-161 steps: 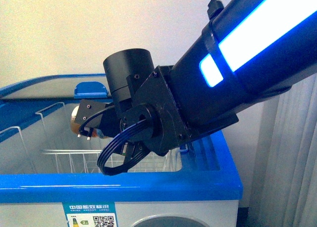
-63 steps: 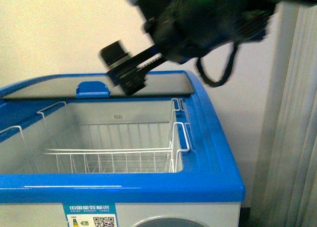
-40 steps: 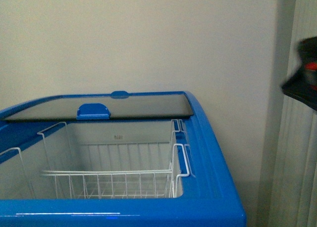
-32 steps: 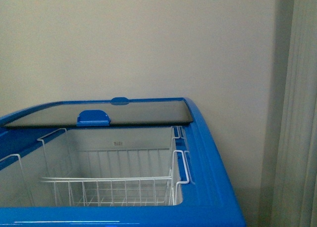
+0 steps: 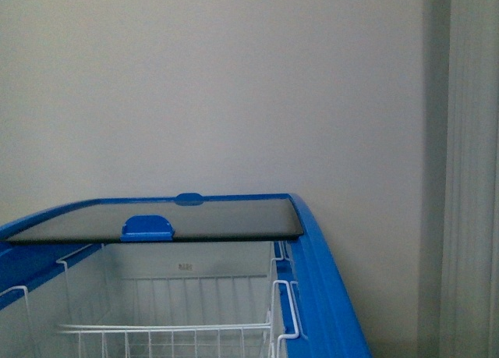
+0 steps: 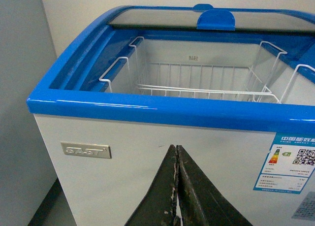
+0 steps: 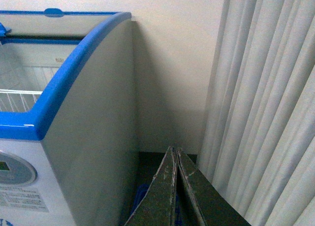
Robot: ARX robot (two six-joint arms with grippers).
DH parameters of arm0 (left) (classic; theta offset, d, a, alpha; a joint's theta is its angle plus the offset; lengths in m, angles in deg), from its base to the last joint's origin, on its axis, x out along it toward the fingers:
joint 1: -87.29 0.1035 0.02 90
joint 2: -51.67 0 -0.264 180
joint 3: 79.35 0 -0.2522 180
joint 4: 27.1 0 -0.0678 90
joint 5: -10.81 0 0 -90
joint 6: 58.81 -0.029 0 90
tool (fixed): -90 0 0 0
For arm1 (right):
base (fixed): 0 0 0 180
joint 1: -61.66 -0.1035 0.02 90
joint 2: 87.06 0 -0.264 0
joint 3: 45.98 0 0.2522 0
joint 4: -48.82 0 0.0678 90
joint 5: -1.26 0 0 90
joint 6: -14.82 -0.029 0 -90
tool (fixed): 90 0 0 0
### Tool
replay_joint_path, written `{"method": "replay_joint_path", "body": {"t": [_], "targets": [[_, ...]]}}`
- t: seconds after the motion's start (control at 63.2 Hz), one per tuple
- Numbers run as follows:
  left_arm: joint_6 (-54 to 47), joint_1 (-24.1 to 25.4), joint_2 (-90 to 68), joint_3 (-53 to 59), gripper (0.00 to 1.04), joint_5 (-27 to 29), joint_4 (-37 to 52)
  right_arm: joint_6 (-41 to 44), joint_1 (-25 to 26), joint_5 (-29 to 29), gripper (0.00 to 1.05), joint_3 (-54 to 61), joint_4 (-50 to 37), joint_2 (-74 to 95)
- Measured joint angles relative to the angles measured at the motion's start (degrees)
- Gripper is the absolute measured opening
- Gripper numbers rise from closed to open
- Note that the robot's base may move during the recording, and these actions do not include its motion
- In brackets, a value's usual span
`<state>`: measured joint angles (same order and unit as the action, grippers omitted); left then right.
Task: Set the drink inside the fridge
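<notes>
Blue plastic runs round the top rim of the fridge, which fills the lower left of my front view against a plain pale wall. Its glass sliding lid sits pushed to the back with a blue handle on its near edge, leaving the well open in front; a white wire basket hangs inside, and I see no drink in it. Neither of my arms shows in that view.

From my left wrist, my left gripper sits low before the fridge's white front wall, its two dark fingers pressed together with nothing between them. A small metal nameplate is fixed to that wall, and an energy label sits towards the other end.

From my right wrist, my right gripper is likewise closed and empty, beside the fridge's grey end wall. Pale pleated curtains hang beyond it, near the corner.
</notes>
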<state>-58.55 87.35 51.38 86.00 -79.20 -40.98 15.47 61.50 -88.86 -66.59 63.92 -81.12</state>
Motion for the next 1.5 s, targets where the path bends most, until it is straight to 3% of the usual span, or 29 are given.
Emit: {"method": "replay_joint_path", "body": {"t": [0.934, 1.298, 1.314, 1.346, 1.504], "targets": [[0.00, 0.00, 0.00, 0.00, 0.03, 0.00, 0.00, -0.02, 0.04, 0.13, 0.06, 5.90, -1.22, -5.60], [0.00, 0.00, 0.00, 0.00, 0.60, 0.02, 0.00, -0.02, 0.04, 0.13, 0.63, 5.90, -1.22, -5.62], [0.00, 0.00, 0.00, 0.00, 0.88, 0.00, 0.00, -0.02, 0.04, 0.13, 0.90, 5.90, -1.22, -5.62], [0.00, 0.00, 0.00, 0.00, 0.96, 0.00, 0.00, -0.04, 0.04, 0.15, 0.98, 5.90, -1.22, -5.62], [-0.02, 0.00, 0.00, 0.00, 0.97, 0.00, 0.00, -0.07, 0.04, 0.13, 0.97, 5.90, -1.22, -5.62]]}}
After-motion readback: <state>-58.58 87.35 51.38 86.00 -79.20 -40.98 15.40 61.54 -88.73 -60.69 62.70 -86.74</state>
